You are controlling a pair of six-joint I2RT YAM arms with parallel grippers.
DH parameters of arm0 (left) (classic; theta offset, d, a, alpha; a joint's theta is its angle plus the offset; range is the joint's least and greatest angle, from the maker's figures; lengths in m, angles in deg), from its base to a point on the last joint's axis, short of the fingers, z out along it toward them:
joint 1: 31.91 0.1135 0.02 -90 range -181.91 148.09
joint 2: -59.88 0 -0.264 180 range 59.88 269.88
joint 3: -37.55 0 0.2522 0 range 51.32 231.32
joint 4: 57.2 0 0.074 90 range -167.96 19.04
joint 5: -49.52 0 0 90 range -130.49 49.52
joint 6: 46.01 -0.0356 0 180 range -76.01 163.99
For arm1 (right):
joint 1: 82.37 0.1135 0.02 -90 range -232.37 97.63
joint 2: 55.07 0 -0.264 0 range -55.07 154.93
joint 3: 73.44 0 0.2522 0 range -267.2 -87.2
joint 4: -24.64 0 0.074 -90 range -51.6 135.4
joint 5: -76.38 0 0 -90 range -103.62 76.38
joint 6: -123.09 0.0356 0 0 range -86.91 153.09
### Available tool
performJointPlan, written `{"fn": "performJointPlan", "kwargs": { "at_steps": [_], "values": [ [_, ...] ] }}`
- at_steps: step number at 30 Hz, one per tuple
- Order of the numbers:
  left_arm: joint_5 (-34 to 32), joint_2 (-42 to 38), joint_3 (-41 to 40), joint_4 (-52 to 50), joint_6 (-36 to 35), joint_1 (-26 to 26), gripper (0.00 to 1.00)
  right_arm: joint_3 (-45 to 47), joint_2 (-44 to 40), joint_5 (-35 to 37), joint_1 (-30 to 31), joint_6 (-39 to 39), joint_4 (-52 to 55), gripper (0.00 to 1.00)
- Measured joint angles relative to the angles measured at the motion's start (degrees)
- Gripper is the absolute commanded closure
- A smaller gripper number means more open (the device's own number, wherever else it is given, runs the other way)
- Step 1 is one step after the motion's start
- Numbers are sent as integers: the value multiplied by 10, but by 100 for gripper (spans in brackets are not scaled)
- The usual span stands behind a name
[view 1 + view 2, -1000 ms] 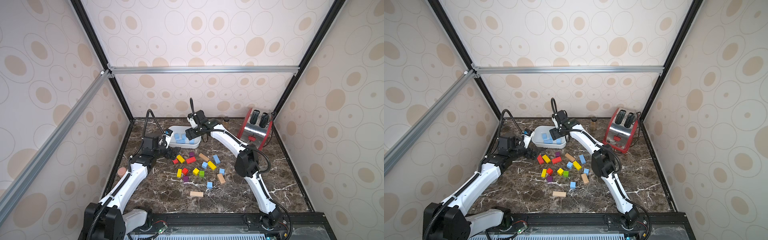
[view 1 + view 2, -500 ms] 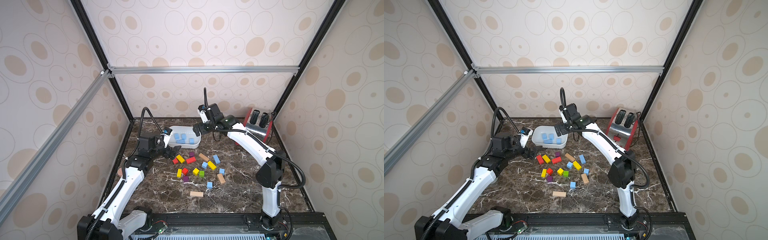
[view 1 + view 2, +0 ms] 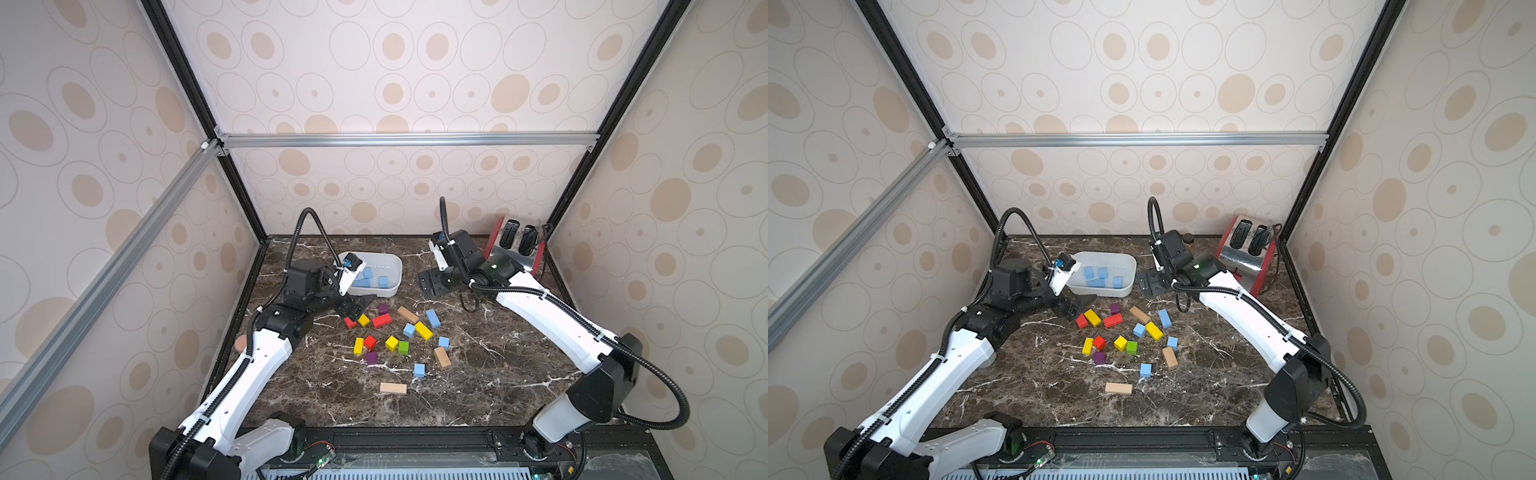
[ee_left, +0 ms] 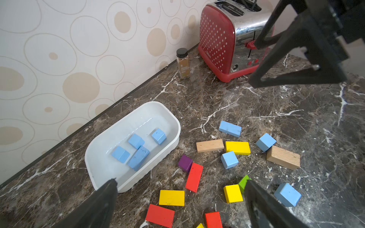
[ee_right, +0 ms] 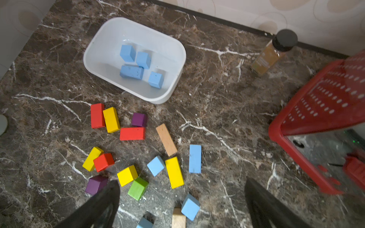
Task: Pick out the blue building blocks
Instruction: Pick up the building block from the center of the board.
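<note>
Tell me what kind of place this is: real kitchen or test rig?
Probably a mock kitchen counter inside a robot test cell: marble-look countertop, red toaster and spice jar, but boxed in by an aluminium frame and wallpapered panels.

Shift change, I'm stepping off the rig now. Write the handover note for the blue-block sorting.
Left tool: open, empty, just in front of the white tub.
Right tool: open, empty, beside the tub.
Done: four blue blocks lie in the tub.
To do: four more on the table, one brick and three cubes, mixed among other colours.
</note>
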Motion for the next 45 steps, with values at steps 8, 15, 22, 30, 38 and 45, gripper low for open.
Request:
{"fn": "performJointPlan", "kwargs": {
  "at_steps": [8,15,22,30,38,45],
  "values": [
    [0,-26,-10,-1,2,-24,1,100,-84,12,0,54,30,0],
    [-3,-43,-36,-1,8,-42,1,169,-133,15,0,103,58,0],
    [-2,-44,-67,-1,16,-58,1,231,-136,1,0,149,67,1],
    [-13,-27,-76,5,21,-77,1,282,-122,-24,0,194,42,3],
    [-23,-1,-101,16,21,-97,1,297,-64,-59,0,229,3,7],
    [-24,24,-106,29,21,-98,1,309,-28,-66,0,261,-20,14]
  ]
}}
